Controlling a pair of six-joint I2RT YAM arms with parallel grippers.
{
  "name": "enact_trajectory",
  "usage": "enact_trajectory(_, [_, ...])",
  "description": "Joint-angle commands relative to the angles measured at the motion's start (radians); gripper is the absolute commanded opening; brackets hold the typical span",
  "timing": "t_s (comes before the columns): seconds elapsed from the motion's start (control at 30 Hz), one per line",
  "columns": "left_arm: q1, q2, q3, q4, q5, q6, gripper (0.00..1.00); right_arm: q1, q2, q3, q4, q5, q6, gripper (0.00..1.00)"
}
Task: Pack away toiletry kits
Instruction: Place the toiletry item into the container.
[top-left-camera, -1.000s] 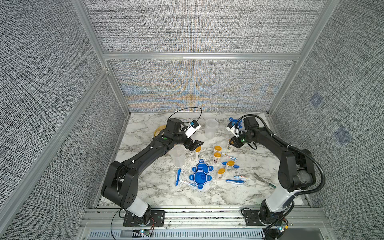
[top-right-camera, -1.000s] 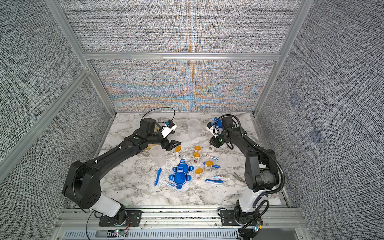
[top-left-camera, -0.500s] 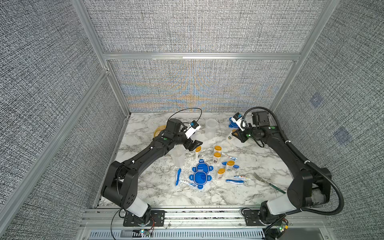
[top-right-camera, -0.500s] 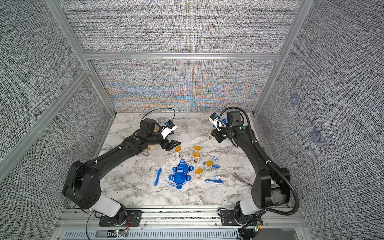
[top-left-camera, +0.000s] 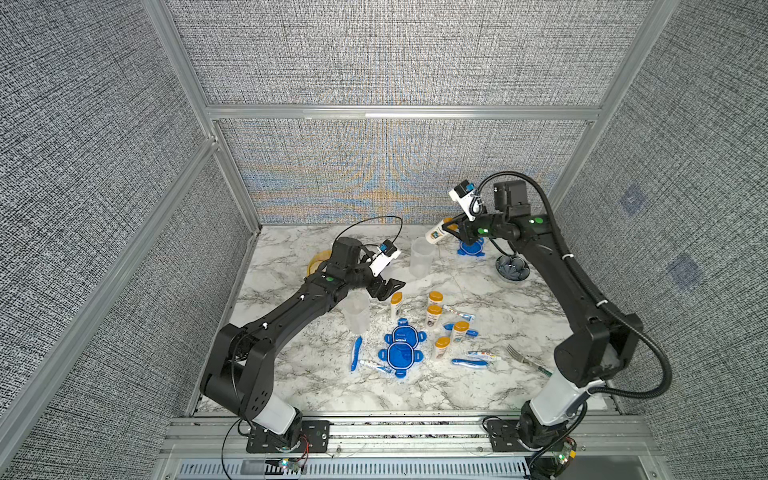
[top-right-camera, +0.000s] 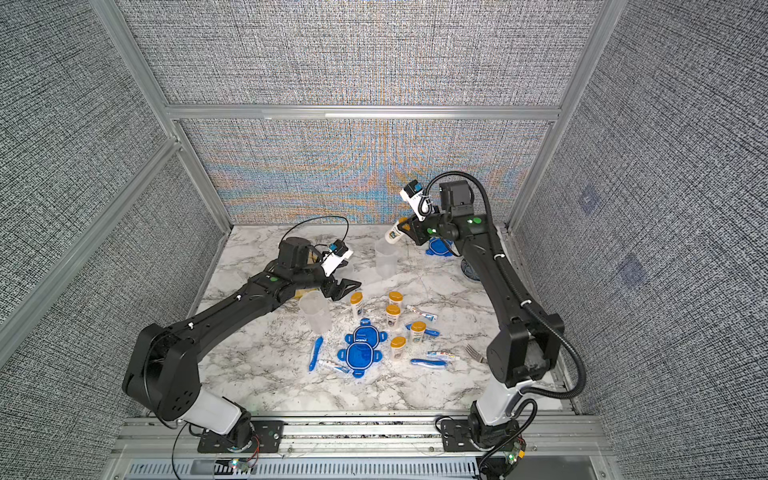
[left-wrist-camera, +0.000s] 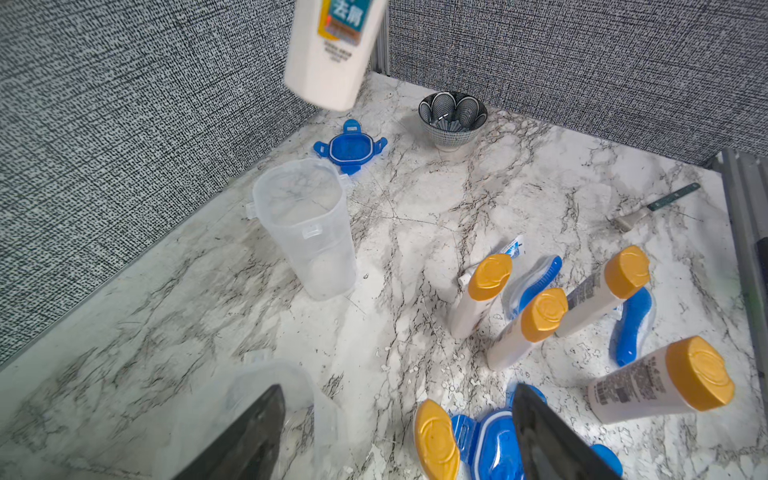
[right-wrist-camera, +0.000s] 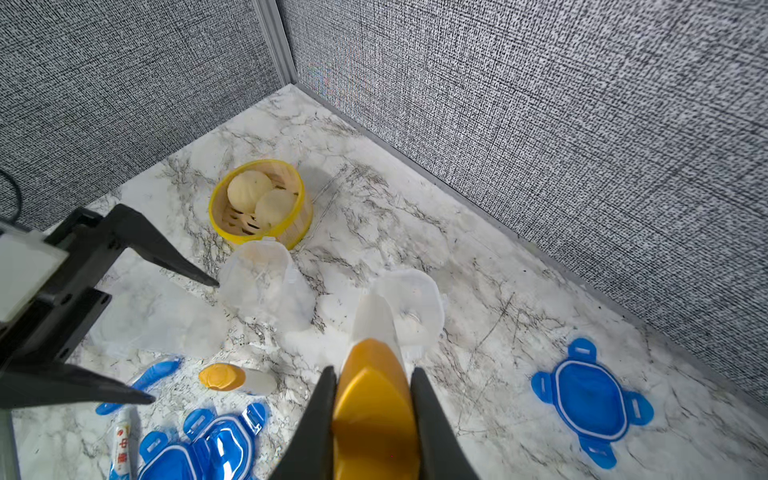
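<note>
a bimanual robot cell with a marble table (top-left-camera: 311, 374), seen from above and from both wrists.

the right gripper (top-left-camera: 451, 226) hangs high over the far side of the table. its jaws are closed narrow on the orange cap of a white bottle (top-left-camera: 436, 233), and the right wrist view shows both fingers (right-wrist-camera: 320, 415) pressed flat against the cap's sides. the bottle's long axis is tilted rather than upright: cap up in the jaws, flat base leading down and away from the right arm.

directly under that base stands the far clear tub (top-left-camera: 422, 257), upright with its mouth open, its blue clip lid (top-left-camera: 471, 248) lying just beside it. in both top views the bottle's base sits above the tub's rim, clear of it and not yet inside. in the right wrist view the base overlaps one edge of the mouth (right-wrist-camera: 411, 307), not its centre. the drop likely turns on bringing the base over the middle of the mouth, with the bottle nearer upright.

the left gripper (top-left-camera: 395, 291) hovers well above the table with its jaws spread wide and nothing between them. it is just beside a second clear tub (top-left-camera: 356, 311) and near the standing bottles (top-left-camera: 434, 305). the right arm is plainly nearer the far tub.
</note>
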Motion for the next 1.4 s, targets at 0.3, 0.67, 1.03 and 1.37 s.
enact_trajectory(0.3, [-0.001, 0.004, -0.003, 0.013, -0.016, 0.018, 0.84, 0.042, 0.211, 0.242, -0.177, 0.159, 0.015, 0.11])
enact_trajectory(0.67, [0.0, 0.02, 0.005, 0.01, -0.015, 0.016, 0.84, 0.055, 0.371, 0.358, -0.22, 0.164, 0.007, 0.12])
enact_trajectory(1.03, [0.001, 0.01, 0.002, -0.001, -0.018, 0.016, 0.85, 0.078, 0.513, 0.452, -0.267, 0.215, -0.003, 0.12])
enact_trajectory(1.37, [0.001, 0.003, 0.004, -0.022, -0.027, 0.022, 0.84, 0.087, 0.558, 0.457, -0.296, 0.239, -0.012, 0.19])
